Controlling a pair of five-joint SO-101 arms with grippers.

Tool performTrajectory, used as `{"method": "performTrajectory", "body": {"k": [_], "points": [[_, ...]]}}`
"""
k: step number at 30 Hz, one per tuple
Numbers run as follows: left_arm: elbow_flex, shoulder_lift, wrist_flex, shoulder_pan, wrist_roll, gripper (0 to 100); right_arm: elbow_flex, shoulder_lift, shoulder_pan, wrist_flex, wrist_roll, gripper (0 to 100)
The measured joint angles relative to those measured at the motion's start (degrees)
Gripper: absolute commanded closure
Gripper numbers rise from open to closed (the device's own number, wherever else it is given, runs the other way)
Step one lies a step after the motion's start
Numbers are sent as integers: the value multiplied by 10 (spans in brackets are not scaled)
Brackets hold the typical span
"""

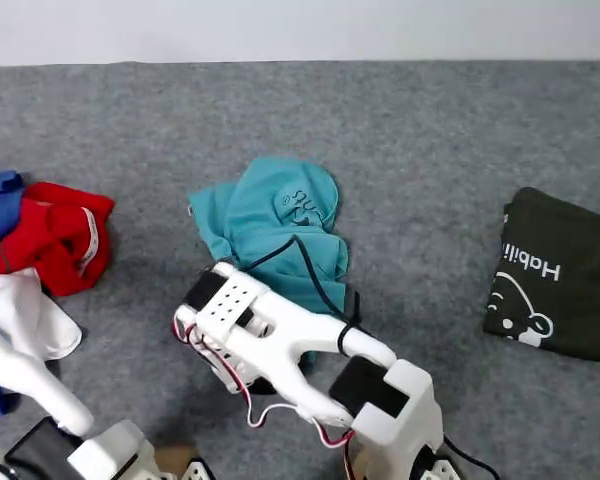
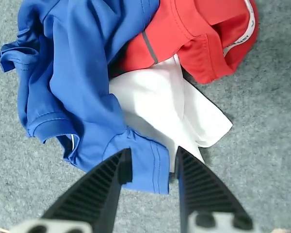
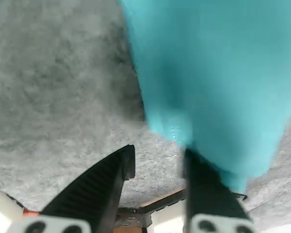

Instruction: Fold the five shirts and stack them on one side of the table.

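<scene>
On the left side of the grey table (image 1: 430, 150) three shirts lie in a messy heap. The blue shirt (image 2: 72, 82) is at the far left. The red shirt (image 2: 199, 39) is next to it, and the white shirt (image 2: 169, 107) pokes out from under both. None of them is folded. The left gripper (image 2: 150, 167) hangs right over this heap. Its two fingers are apart and hold nothing. The blue hem and a white corner lie just in front of the gap.

In the middle lies the teal shirt (image 1: 275, 225), all bunched up. The right arm (image 1: 280, 340) is the nearer arm to it. The right gripper (image 3: 157, 170) is at the near edge of the teal shirt, fingers apart. The teal edge touches one finger, and the other finger is over bare table. I think it needs to slide a bit more toward the cloth so the edge sits in the gap.

On the right lies the dark shirt (image 1: 560, 275), already folded flat, well apart from both grippers. The stack could start there.
</scene>
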Motion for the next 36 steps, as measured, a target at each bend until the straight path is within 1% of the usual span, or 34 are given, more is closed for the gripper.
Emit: {"method": "performTrajectory", "body": {"k": [6,22,27,30,36], "points": [[0,0,0,0,0,856,0,0,4,-1,-5,688],[2,0,0,0,0,856,0,5,7,-117,-5,690],[25,-1,0,0,0,859,-1,40,9,-123,-5,692],[36,-1,0,0,0,888,-11,55,9,-121,-5,745],[39,-1,0,0,0,903,-11,61,10,-120,-5,931]]}}
